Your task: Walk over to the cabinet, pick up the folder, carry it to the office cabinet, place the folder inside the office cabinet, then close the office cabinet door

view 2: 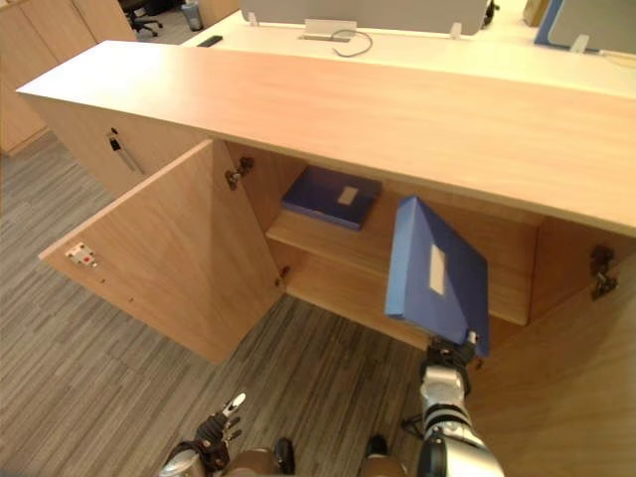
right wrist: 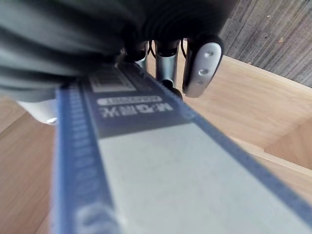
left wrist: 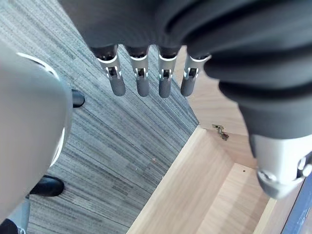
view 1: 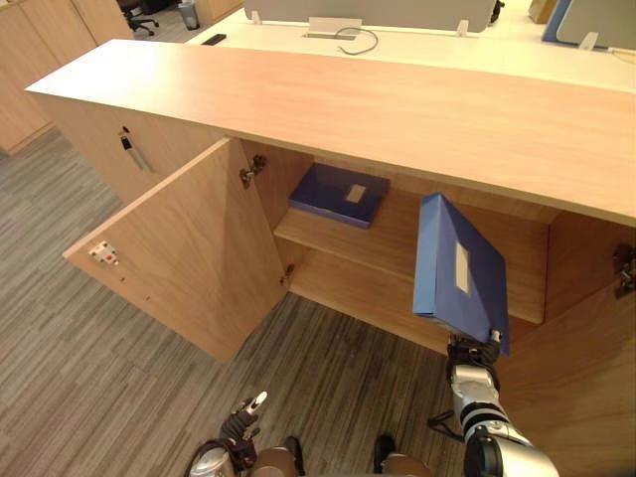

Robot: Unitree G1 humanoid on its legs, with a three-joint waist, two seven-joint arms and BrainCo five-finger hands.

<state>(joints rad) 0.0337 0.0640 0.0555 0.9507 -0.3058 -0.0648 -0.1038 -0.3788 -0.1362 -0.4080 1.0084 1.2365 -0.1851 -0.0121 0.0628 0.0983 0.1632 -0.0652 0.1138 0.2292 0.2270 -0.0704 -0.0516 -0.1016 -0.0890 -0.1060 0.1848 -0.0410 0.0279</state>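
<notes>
Folder in right robot hand before open cabinet; second folder on shelf.

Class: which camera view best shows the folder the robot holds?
The left eye view: the whole blue folder, right hand gripping its lower end. The right eye view matches; the right wrist view gives its spine very close.
</notes>
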